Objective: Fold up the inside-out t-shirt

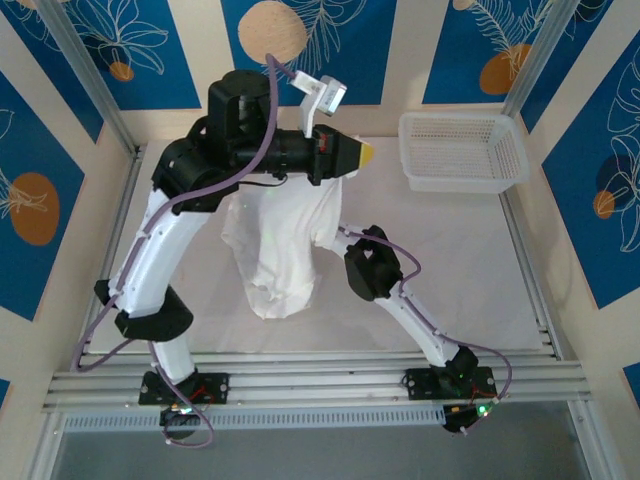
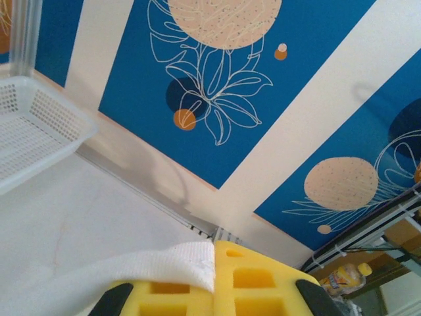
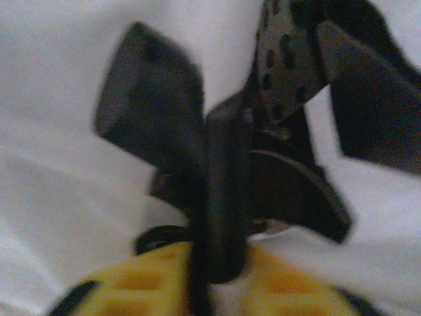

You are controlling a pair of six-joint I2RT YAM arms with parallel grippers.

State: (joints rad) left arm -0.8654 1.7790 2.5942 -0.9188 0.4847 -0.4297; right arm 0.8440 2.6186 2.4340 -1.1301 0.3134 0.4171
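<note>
Hanging over the table (image 1: 470, 290), the inside-out t-shirt (image 1: 280, 250) is pinched by one edge in the left gripper (image 1: 365, 153). The right gripper (image 3: 210, 293) is blurred, so its state cannot be told; if cloth is snagged there, the edge could be tugged free.

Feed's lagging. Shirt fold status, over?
Left end effector shut on wrinkled white t-shirt, hanging to table. Right end effector beside it, grip unclear. White mesh basket well clear.
</note>
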